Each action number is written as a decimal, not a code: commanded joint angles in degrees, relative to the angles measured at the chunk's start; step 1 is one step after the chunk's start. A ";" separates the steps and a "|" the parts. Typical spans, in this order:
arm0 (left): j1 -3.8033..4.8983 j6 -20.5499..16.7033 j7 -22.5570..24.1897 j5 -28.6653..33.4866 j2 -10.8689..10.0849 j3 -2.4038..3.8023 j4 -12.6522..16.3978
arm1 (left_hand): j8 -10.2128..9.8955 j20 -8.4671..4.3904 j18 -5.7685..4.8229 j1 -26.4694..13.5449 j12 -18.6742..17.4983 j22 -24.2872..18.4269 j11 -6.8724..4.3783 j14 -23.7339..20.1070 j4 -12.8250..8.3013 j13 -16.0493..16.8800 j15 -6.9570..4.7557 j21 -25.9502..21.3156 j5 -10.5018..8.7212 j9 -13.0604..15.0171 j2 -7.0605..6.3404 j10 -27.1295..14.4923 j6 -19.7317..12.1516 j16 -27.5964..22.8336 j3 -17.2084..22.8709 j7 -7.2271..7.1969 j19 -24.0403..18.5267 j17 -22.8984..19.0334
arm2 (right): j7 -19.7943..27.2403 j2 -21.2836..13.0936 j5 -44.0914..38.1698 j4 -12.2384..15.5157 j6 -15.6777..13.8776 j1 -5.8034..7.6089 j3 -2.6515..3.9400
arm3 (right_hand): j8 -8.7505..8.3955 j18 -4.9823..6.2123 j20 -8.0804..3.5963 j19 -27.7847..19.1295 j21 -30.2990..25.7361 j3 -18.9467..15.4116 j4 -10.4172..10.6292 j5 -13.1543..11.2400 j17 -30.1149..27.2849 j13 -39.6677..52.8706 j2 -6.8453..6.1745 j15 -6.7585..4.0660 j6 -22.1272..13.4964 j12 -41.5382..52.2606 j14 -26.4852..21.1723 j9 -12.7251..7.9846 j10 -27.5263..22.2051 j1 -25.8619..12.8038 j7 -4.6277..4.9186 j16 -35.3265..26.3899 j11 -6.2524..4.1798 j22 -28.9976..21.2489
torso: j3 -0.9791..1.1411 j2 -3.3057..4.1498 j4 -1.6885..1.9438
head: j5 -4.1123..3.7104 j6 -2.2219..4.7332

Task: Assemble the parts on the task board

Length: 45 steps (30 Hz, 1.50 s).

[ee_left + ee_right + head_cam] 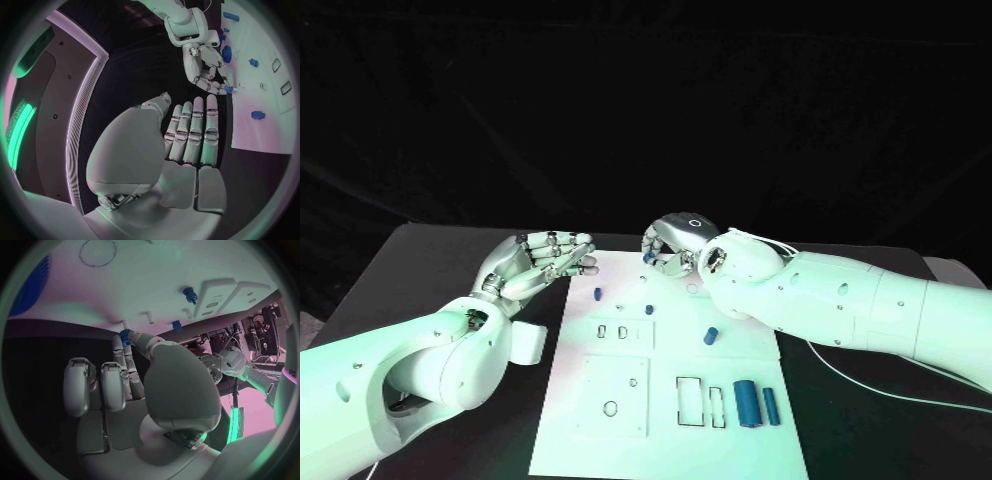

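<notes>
Right hand (678,243) pinched a small blue gear (127,335) at the task board's (589,420) far edge; probably light, rigid, slippery, best gripped by its rim; left hand (545,258) held nothing, fingers together.

From the head we look down on the board (668,380). Our wrist cameras sit close behind each palm; both also catch the board's far end.
</notes>
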 commanded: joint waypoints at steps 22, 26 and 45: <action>0.16 0.54 0.06 0.17 -0.18 0.05 0.13 | -0.33 0.13 0.61 -0.23 -0.33 -0.14 0.33 -0.31 -0.01 0.04 0.26 -0.07 -0.11 -0.08 0.51 -0.22 -0.56 -0.43 0.35 0.67 -0.40 0.13 | -0.84 0.18 -1.81 -0.55 3.12 -0.27 -0.21 | 0.11 -0.50 0.02 0.15 0.19 0.19 0.03 -0.26 0.79 -0.02 -0.25 -0.22 -0.19 -0.29 3.40 0.26 -0.40 -0.93 0.25 0.31 0.26 -0.04 | 0.08 0.30 -0.06 | 0.03 0.15; 0.16 0.55 0.02 0.17 -0.22 0.04 0.13 | -0.36 0.15 0.61 -0.27 -0.33 -0.15 0.35 -0.34 -0.01 0.04 0.28 -0.09 -0.11 -0.09 0.50 -0.25 -0.59 -0.47 0.37 0.70 -0.43 0.15 | -0.85 0.16 -1.81 -0.53 3.03 -0.31 -0.21 | 0.12 -0.51 0.02 0.18 0.23 0.20 0.03 -0.26 0.79 -0.01 -0.26 -0.21 -0.19 -0.28 3.40 0.27 -0.40 -0.95 0.25 0.31 0.26 0.02 | 0.06 0.30 -0.11 | 0.09 0.24; 0.16 0.59 -0.14 0.17 -0.37 0.04 -0.07 | -0.39 0.16 0.61 -0.32 -0.34 -0.17 0.38 -0.36 -0.02 0.04 0.30 -0.11 -0.11 -0.10 0.49 -0.31 -0.62 -0.52 0.39 0.73 -0.47 0.17 | -0.27 -0.68 -1.76 0.99 1.34 -0.52 -0.21 | 0.14 -0.55 0.04 0.25 0.34 0.21 0.02 -0.27 0.81 0.00 -0.31 -0.21 -0.21 -0.26 3.40 0.32 -0.40 -1.01 0.27 0.33 0.27 0.20 | 0.07 0.41 -0.11 | 0.26 0.36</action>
